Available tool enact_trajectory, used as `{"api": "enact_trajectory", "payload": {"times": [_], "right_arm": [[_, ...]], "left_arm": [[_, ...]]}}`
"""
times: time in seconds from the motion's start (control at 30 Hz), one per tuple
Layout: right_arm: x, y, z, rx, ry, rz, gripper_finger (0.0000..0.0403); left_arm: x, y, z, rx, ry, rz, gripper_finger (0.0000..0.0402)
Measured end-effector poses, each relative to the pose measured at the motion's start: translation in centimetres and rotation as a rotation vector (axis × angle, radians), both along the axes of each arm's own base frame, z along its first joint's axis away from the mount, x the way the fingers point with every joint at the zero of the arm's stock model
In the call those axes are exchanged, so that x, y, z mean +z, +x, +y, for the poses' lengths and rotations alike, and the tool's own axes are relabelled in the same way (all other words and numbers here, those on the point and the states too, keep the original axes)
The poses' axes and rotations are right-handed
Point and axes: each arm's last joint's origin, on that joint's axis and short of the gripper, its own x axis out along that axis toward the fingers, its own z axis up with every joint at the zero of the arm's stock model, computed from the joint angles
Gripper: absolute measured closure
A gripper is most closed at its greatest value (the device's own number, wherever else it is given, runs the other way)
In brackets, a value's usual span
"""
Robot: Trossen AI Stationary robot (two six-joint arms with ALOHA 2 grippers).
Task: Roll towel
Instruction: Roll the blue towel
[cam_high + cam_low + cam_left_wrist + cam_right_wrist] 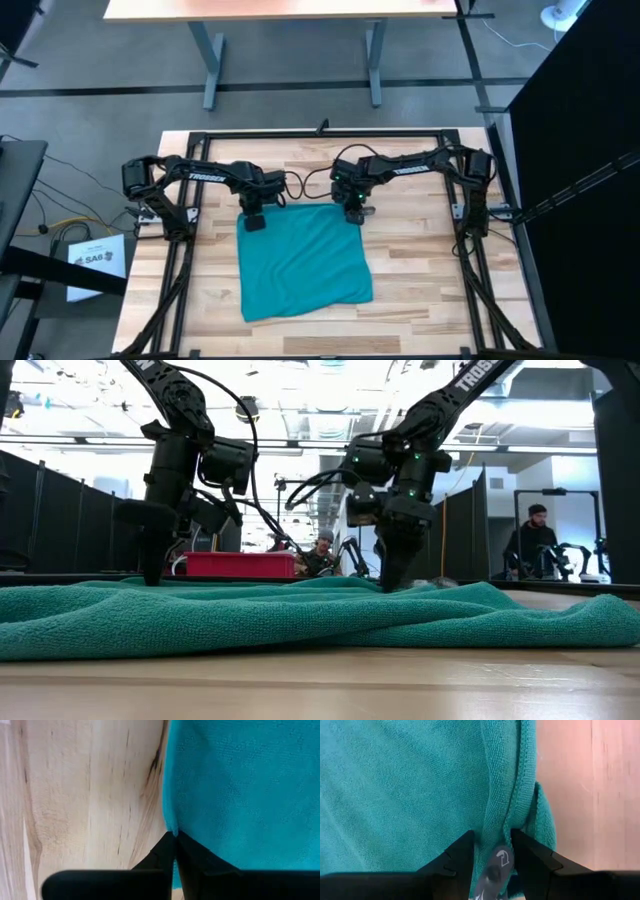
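Both grippers, left [254, 222] and right [355, 213], are clamped on the towel's [302, 265] far corners; lift evenly, fold the edge forward for a tight roll.

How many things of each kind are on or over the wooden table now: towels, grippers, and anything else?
Towel, teal: 1
Grippers: 2, left gripper and right gripper, each at a far corner of the towel
Other loose things on the table: 1, a small grey and black object at the right gripper
Total: 4
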Motion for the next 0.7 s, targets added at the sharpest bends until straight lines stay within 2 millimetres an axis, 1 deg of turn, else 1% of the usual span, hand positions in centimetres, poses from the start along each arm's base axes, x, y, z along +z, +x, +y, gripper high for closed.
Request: {"api": "enact_trajectory", "payload": {"times": [0.13, 0.43, 0.53, 0.6, 0.7], "right_arm": [[0.2, -0.1, -0.1, -0.003, -0.001, -0.001, 0.0285], [1.9, 0.6, -0.5, 0.008, -0.007, 0.007, 0.0285], [1.9, 0.6, -0.5, 0.015, -0.009, 0.008, 0.0286], [1.9, 0.6, -0.6, 0.015, -0.009, 0.008, 0.0293], [1.9, 0.5, -0.7, 0.024, -0.013, 0.006, 0.0321]], "left_arm": [[0.0, 0.0, 0.0, 0.0, 0.0, 0.001, 0.0402], [0.0, 0.0, 0.0, -0.009, -0.001, 0.002, 0.0402], [0.0, 0.0, 0.0, -0.009, -0.002, 0.002, 0.0402], [0.0, 0.0, 0.0, -0.009, -0.004, 0.002, 0.0402], [0.0, 0.0, 0.0, -0.01, -0.007, 0.0, 0.0402]]}}
